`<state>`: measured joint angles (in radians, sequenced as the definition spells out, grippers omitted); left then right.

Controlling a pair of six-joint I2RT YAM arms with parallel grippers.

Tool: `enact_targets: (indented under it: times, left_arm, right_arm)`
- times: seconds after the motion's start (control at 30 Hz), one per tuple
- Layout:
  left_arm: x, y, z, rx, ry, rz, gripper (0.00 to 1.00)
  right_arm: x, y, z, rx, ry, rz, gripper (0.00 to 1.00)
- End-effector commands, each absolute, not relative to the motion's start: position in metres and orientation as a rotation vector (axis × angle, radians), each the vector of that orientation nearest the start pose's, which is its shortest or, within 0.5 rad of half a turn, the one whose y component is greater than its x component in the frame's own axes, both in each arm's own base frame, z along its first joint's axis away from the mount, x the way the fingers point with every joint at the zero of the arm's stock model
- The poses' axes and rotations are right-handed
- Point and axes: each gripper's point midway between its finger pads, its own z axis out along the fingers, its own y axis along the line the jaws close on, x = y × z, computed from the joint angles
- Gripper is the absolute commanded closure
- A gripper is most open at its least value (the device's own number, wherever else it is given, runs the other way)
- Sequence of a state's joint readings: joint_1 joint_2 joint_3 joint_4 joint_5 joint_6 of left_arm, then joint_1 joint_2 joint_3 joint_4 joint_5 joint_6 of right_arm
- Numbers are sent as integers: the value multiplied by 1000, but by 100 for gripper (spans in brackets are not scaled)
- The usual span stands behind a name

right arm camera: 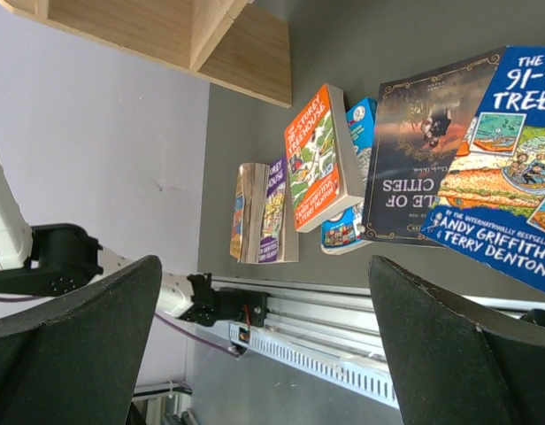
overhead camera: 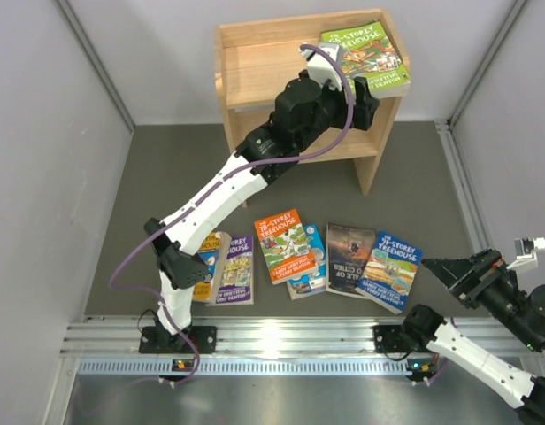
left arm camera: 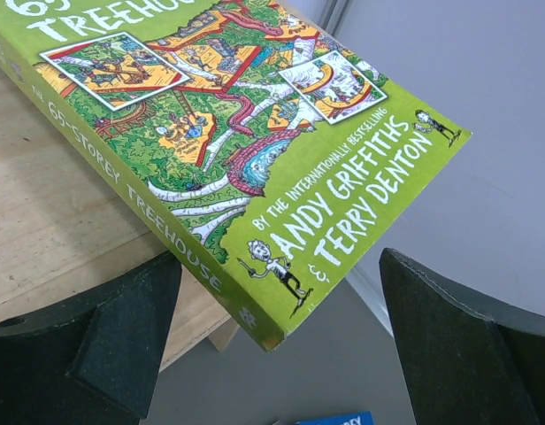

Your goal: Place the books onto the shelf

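On top of the shelf (overhead camera: pixel 255 75), one green book (left arm camera: pixel 255 133) lies flat; six more books lie on the grey table (overhead camera: pixel 166 177).

The green book reads "65-Storey Treehouse" along its spine and "by the internationally bestselling Andy Griffiths & Terry Denton" on the cover. One corner overhangs the shelf's front edge, between the wide-open jaws of the left gripper (left arm camera: pixel 277 283), which are not closed on it. On the table, from left: a yellowish book (overhead camera: pixel 206 283) partly under the left arm (overhead camera: pixel 211 199), a purple book (overhead camera: pixel 237 270) just beside it, an orange book (overhead camera: pixel 283 243) with "Storey Treehouse" on its cover lying over a light-blue book (overhead camera: pixel 310 273), a dark book (overhead camera: pixel 349 257) showing "…le of … Cities", and a blue book (overhead camera: pixel 389 270), "91-Storey Treehouse" by the same authors, overlapping the dark one. The right gripper (right arm camera: pixel 264 266) hangs open near the row, holding nothing.
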<state>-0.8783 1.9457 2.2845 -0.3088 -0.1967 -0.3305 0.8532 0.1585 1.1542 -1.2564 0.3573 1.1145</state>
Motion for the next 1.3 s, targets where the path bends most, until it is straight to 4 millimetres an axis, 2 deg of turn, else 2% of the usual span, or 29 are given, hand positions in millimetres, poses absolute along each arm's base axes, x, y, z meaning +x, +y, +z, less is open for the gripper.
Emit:
enact_targets:
  times: [0.0,0.2,0.27,0.37,0.5,0.67,0.87,0.9,1.0,1.03,1.1,1.13,1.17,1.2,1.23,1.27]
  left_arm:
    - [395,-425,518,208,1407,-891,1]
    - [414,-428,509,136,1420,-917,1]
    - [427,-425,499,68,1464,-925,1]
    - [446,-414,477,-49,1543,-922,2]
    - [460,-406,458,-144,1593,-894,1]
    - [486,-380,426,-361,1666,-841,1]
    - [504,-369,415,-560,1640,-955,2]
    - [504,-373,425,-558,1600,-1013,2]
    - [506,-384,437,-556,1554,-1108,2]
    - [499,-396,454,-491,1515,-1201,2]
    - [491,-410,468,-393,1478,-1280,2]
    - [476,-424,480,-281,1458,-1349,2]
    - [467,-428,484,-242,1459,-1367,2]
    - [458,-432,486,-192,1463,-1384,2]
    - [439,-444,487,-97,1477,-1430,2]
    - [426,-442,485,-54,1488,-1434,2]
  right_arm:
    - [71,31,315,542,1850,1040,0]
    - [72,26,312,560,1845,1041,0]
    - [74,24,312,571,1838,1041,0]
    - [76,23,312,574,1837,1039,0]
    - [78,23,310,579,1834,1046,0]
    - [82,23,308,601,1824,1070,0]
    - [83,23,305,615,1822,1074,0]
    - [84,23,305,614,1822,1078,0]
    - [86,24,305,614,1826,1071,0]
    - [86,24,305,613,1828,1068,0]
    - [88,28,306,598,1832,1063,0]
    - [90,31,306,585,1841,1052,0]
    - [90,32,306,565,1850,1042,0]
    - [91,34,307,554,1856,1035,0]
    - [92,37,307,539,1863,1025,0]
    - [94,41,307,502,1880,1002,0]
